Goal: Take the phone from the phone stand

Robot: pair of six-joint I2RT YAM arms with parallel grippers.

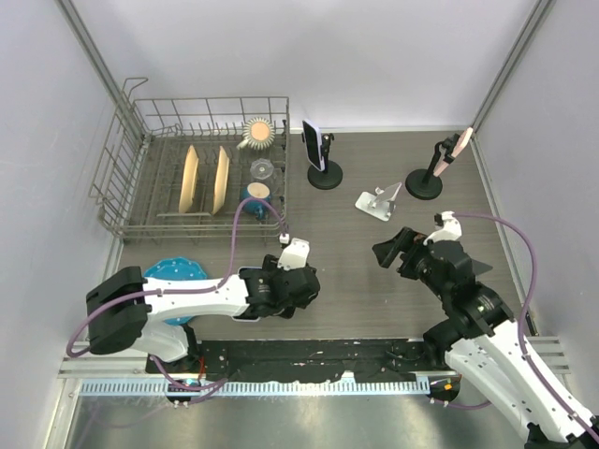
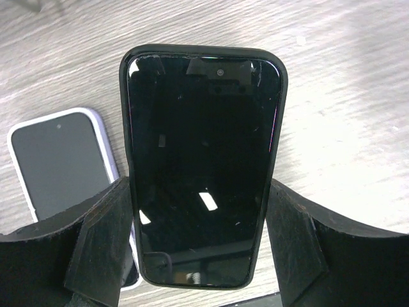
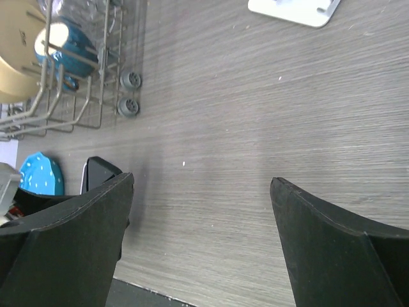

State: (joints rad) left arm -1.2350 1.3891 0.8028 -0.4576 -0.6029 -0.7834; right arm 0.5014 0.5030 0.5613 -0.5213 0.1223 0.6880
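Back left, the rack (image 1: 117, 178) holds plates (image 1: 189, 178). Hidden from above, a black phone (image 2: 201, 166) sits clamped in the left jaws; right jaws gape.

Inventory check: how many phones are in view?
4: a black-cased phone in the left gripper; a lavender-cased phone flat on the wooden table beside it; a dark phone on the left black stand; a pink phone on the right black stand. No others visible.

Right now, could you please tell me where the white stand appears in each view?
Top external: the white stand sits right of centre on the table.
Left wrist: not in it.
Right wrist: at the top edge, cut off.
Shared landmark: the rack, left of the stand in both of those views.
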